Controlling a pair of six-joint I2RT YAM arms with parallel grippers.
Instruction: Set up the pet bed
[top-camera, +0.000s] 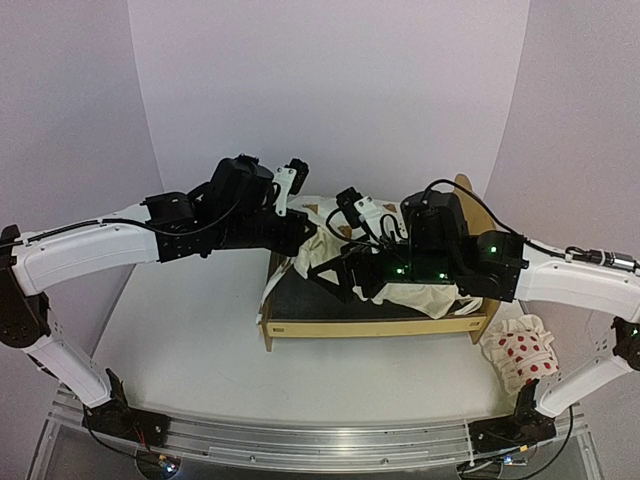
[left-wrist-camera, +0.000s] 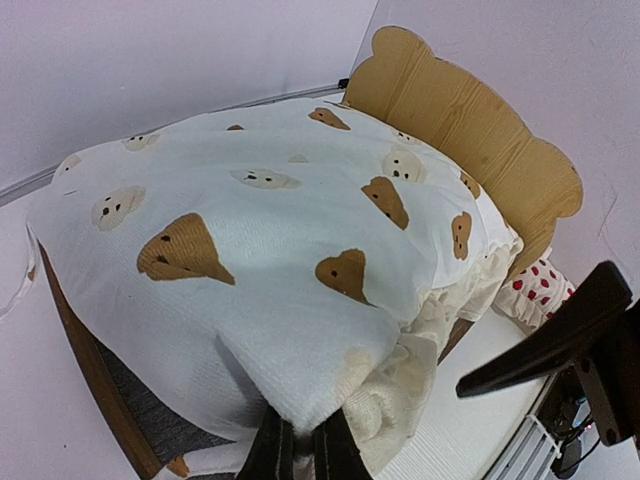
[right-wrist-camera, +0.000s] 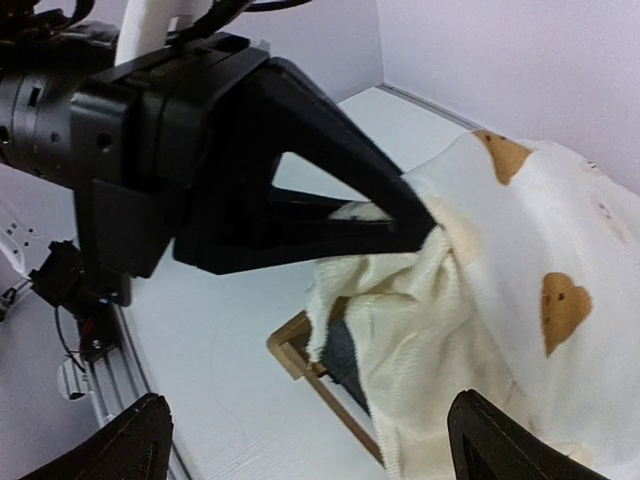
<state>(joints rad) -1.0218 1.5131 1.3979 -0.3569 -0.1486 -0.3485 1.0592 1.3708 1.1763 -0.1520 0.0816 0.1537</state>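
The left gripper (left-wrist-camera: 300, 440) is pinched tight on the cushion's (left-wrist-camera: 280, 230) ruffled edge. The bed (left-wrist-camera: 470, 130) sits on the counter (top-camera: 190, 340) just below it, under the cushion. The right gripper (right-wrist-camera: 310, 435) gapes wide near that edge, holding nothing.

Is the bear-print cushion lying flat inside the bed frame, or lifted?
Lifted. The left gripper pinches an edge of the cushion, holding it tented over the bed frame; grey felt base shows underneath.
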